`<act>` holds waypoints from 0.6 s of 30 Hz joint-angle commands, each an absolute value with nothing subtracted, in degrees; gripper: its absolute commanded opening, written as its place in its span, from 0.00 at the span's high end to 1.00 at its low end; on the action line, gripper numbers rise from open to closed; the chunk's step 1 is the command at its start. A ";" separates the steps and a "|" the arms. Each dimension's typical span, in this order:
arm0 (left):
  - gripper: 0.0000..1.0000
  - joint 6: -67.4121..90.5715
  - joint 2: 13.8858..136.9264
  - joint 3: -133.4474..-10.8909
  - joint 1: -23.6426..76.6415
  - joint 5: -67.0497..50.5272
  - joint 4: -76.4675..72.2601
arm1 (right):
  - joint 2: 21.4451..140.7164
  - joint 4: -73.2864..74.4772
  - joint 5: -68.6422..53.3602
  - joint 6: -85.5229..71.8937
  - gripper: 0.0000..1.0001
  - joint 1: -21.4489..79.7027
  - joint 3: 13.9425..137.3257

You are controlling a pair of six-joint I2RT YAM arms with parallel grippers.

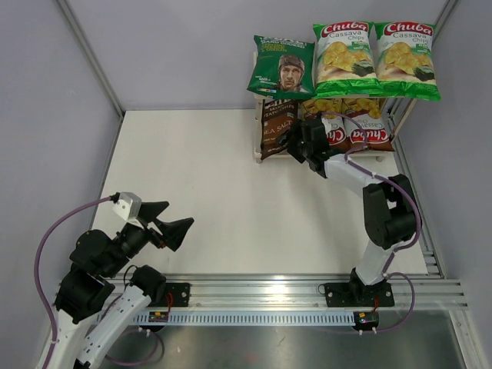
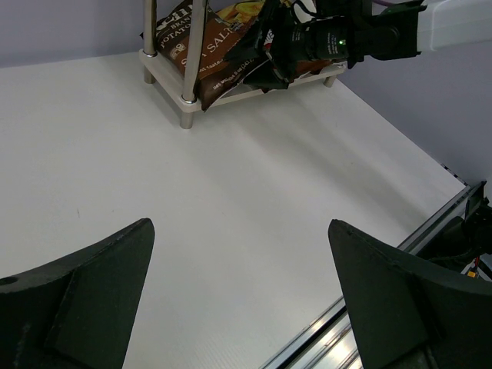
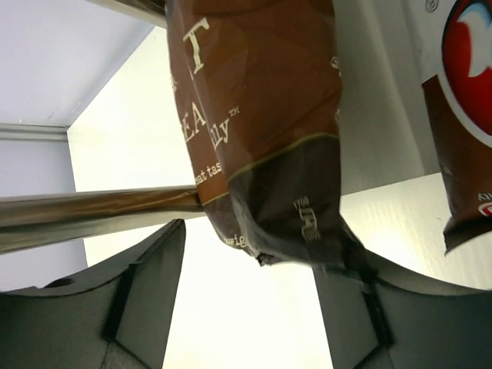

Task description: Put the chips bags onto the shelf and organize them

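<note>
White table, grey walls, metal rail along the near edge. Shelf stands far right: three green bags on top, three brown bags below. Right gripper, jaws spread, straddles the leftmost brown bag at its lower corner, seen in its wrist view. Left gripper, jaws spread, hangs over the near-left table.
</note>
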State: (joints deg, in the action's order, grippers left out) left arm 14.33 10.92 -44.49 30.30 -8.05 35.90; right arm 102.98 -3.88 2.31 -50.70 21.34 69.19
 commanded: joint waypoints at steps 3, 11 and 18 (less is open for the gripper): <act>0.01 13.71 10.63 -44.83 30.23 -8.79 33.40 | 97.12 -0.27 7.29 -48.25 0.38 21.45 69.35; 0.01 13.71 10.64 -44.91 30.23 -8.79 33.40 | 100.45 -0.26 8.25 -48.16 0.54 19.95 70.05; 0.01 13.62 11.25 -44.91 30.23 -8.96 33.31 | 102.57 1.23 9.23 -50.27 0.54 19.25 69.00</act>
State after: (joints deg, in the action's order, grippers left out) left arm 14.33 10.92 -44.49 30.30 -8.05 35.90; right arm 101.97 1.52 6.96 -49.36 19.70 69.06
